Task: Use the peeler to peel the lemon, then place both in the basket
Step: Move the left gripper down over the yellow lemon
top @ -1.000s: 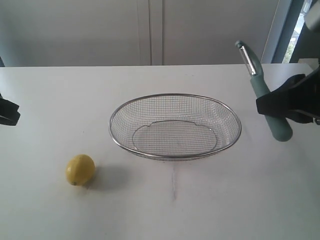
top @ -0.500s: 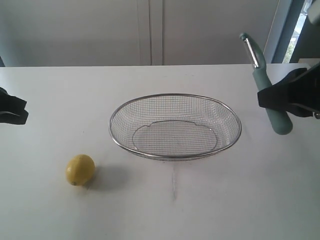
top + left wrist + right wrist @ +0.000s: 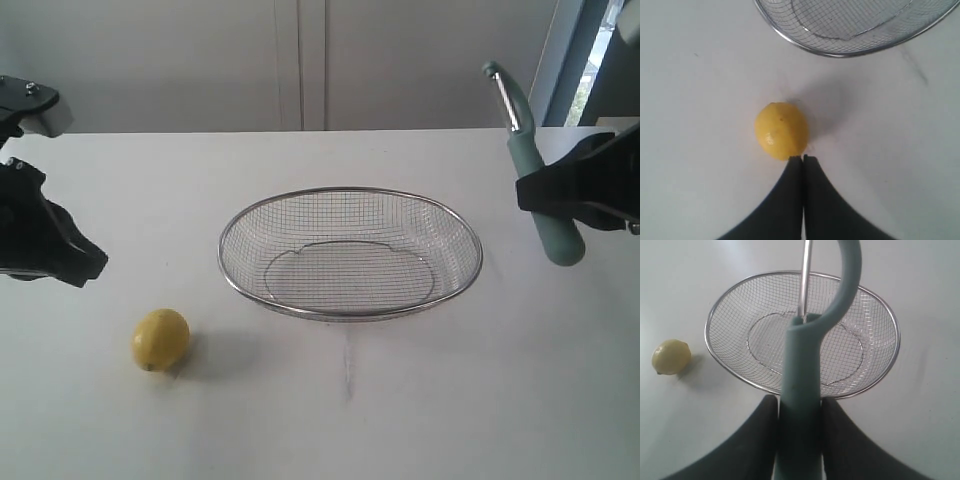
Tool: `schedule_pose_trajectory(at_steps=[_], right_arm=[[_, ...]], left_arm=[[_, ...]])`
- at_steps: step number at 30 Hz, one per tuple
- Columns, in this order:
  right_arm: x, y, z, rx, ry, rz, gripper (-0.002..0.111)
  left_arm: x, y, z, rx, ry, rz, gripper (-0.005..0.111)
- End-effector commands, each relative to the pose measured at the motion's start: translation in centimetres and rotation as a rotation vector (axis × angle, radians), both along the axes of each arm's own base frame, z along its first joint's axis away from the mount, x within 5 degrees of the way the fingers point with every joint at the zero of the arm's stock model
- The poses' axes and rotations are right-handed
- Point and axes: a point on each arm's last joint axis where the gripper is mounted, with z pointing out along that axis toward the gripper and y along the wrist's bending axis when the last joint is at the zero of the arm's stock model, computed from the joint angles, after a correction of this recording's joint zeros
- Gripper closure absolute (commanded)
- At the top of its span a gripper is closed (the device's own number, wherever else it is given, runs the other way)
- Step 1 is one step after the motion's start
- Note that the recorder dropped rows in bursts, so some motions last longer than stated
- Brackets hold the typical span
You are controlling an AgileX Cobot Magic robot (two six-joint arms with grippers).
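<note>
The yellow lemon (image 3: pixel 160 339) lies on the white table at the front left, also seen in the left wrist view as the lemon (image 3: pixel 781 130) and in the right wrist view as the lemon (image 3: pixel 671 356). My left gripper (image 3: pixel 92 268) hovers up and to the left of it, shut and empty, its tips (image 3: pixel 803 158) pressed together well above the fruit. My right gripper (image 3: pixel 528 195) is at the right, shut on the teal handle of the peeler (image 3: pixel 535 190), held in the air with the blade end up. The wire mesh basket (image 3: pixel 350 252) sits empty mid-table, between the two arms.
Beyond the table's far edge stands a pale wall or cabinet (image 3: pixel 300 60). A window frame (image 3: pixel 570 60) is at the back right. A faint dark streak (image 3: pixel 348 365) marks the table in front of the basket.
My left arm has come in from the left edge towards the lemon. The right gripper with the peeler rose slightly, then held still. The lemon and basket have not moved.
</note>
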Motion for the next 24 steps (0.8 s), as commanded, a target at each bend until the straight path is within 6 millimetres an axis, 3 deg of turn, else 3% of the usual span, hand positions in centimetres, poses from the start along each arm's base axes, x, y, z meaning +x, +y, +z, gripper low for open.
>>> schedule_pose_trajectory(at_steps=[1, 11, 13, 15, 18, 24], right_arm=[[-0.1, 0.0, 0.2, 0.01, -0.016, -0.011, 0.108], [-0.1, 0.0, 0.2, 0.015, -0.012, -0.012, 0.108], [-0.1, 0.0, 0.2, 0.015, -0.012, -0.012, 0.108], [-0.1, 0.0, 0.2, 0.015, -0.012, -0.012, 0.108], [-0.1, 0.0, 0.1, 0.013, -0.011, -0.01, 0.108], [-0.1, 0.0, 0.1, 0.011, -0.011, -0.01, 0.108]], left_arm=[[0.5, 0.4, -0.4, 0.041, -0.005, 0.088, 0.107], [1.8, 0.0, -2.6, 0.05, 0.096, 0.141, 0.107], [2.1, 0.0, -2.5, 0.006, 0.114, 0.231, 0.106], [2.2, 0.2, -2.5, 0.014, 0.095, 0.233, 0.101], [2.3, 0.3, -2.5, 0.028, 0.082, 0.244, 0.079], [2.4, 0.3, -2.5, 0.031, 0.078, 0.243, 0.016]])
